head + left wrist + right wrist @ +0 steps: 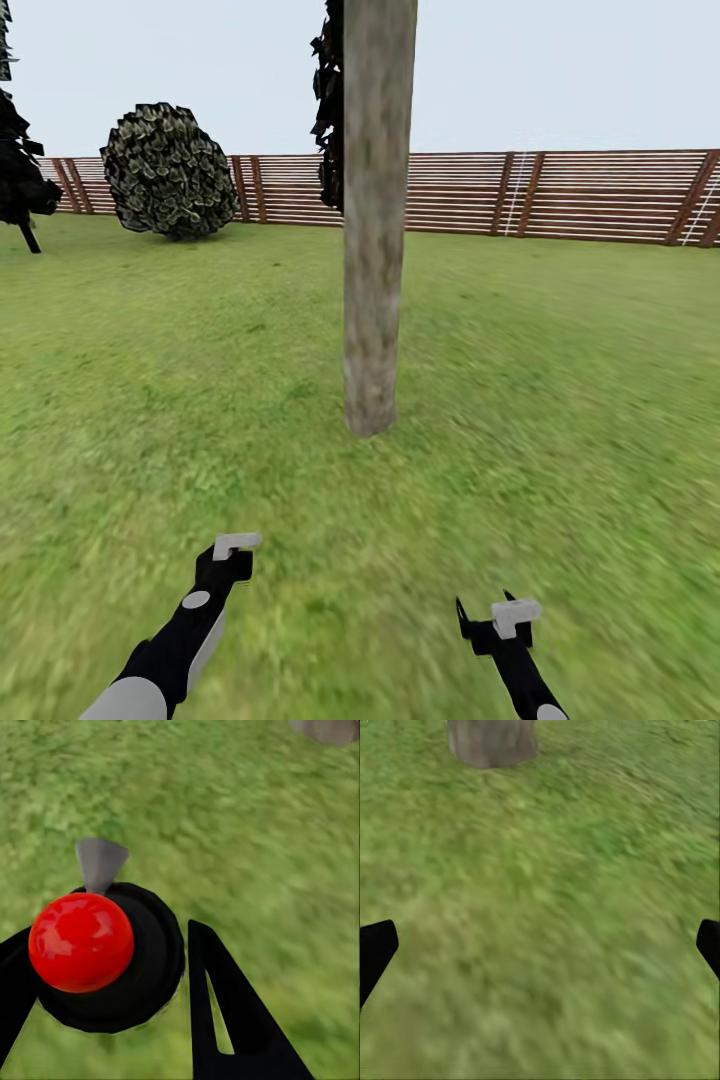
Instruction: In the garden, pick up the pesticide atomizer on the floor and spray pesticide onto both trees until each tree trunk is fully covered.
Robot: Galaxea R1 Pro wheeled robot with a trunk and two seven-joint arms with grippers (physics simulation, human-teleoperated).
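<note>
Lawn of green grass fills the ground of the garden, bounded at the back by a brown slatted wooden fence under a pale sky. At far left in the head view stands a dark, blocky tree, cut by the frame edge; beside it, against the fence, sits a round low bush. At centre rises the tree trunk, a thick upright column of mottled grey-brown bark with its base in the grass and dark jagged foliage showing behind its upper left side. Low in the head view, the left gripper reaches forward on its black and grey arm, well short of the trunk. In the left wrist view the left gripper is clamped on the atomizer, a black round body with a glossy red ball on top and a grey cone-shaped nozzle, held between the black fingers above the grass; the trunk base shows at a corner of that view. To the right, the right gripper hangs over bare grass, and in the right wrist view its fingers stand wide apart with nothing between them, with the trunk base ahead.
</note>
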